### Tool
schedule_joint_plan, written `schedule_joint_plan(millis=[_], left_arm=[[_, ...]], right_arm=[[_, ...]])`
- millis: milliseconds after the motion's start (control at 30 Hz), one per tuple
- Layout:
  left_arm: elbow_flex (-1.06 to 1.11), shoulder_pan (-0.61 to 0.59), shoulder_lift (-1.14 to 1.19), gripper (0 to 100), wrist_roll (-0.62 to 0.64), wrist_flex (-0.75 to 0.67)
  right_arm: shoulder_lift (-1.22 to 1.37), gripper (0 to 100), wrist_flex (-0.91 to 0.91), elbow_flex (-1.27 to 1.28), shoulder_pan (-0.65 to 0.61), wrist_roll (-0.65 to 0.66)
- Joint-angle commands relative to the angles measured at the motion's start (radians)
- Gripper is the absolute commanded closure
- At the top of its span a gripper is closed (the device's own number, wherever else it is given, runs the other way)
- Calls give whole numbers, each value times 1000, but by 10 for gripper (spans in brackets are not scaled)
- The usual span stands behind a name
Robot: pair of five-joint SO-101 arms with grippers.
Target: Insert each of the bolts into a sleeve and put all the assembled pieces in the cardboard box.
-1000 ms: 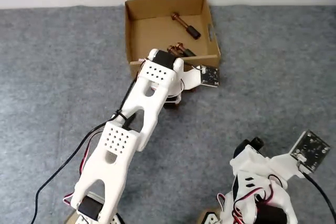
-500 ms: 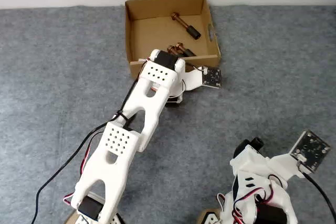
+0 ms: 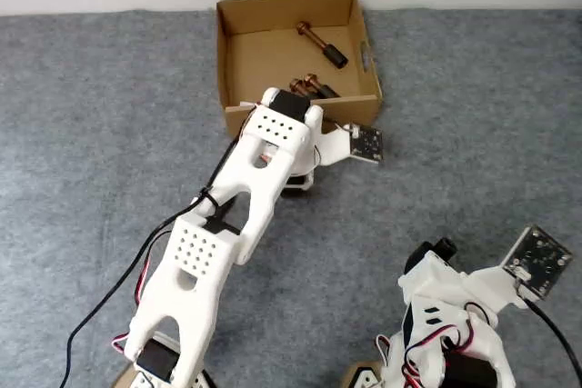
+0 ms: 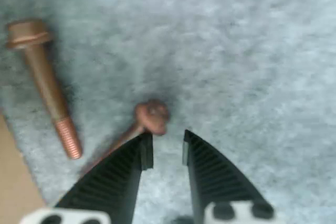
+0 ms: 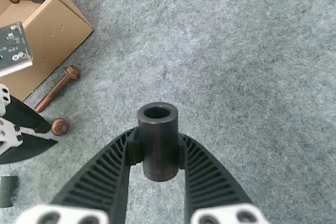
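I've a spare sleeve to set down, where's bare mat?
Bare: the mat left of the cardboard box and left arm, and right of the box. Crowded: in front of the box, around the left end effector and two bolts.

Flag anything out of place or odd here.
One bare bolt lies on the grey mat beside the cardboard box, a second bolt by the left tool; the right tool holds an empty sleeve. Unfinished work, no damage or spill.
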Motion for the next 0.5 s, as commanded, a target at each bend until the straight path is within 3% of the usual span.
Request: schedule_joint_plan(millis=[0,467], left_arm=[[31,12,-92,865,-21,29],[-65,-32,-92,849,-25,28]], right_arm=[[-2,991,-28,-8,7,11],[-2,991,-28,-8,8,11]])
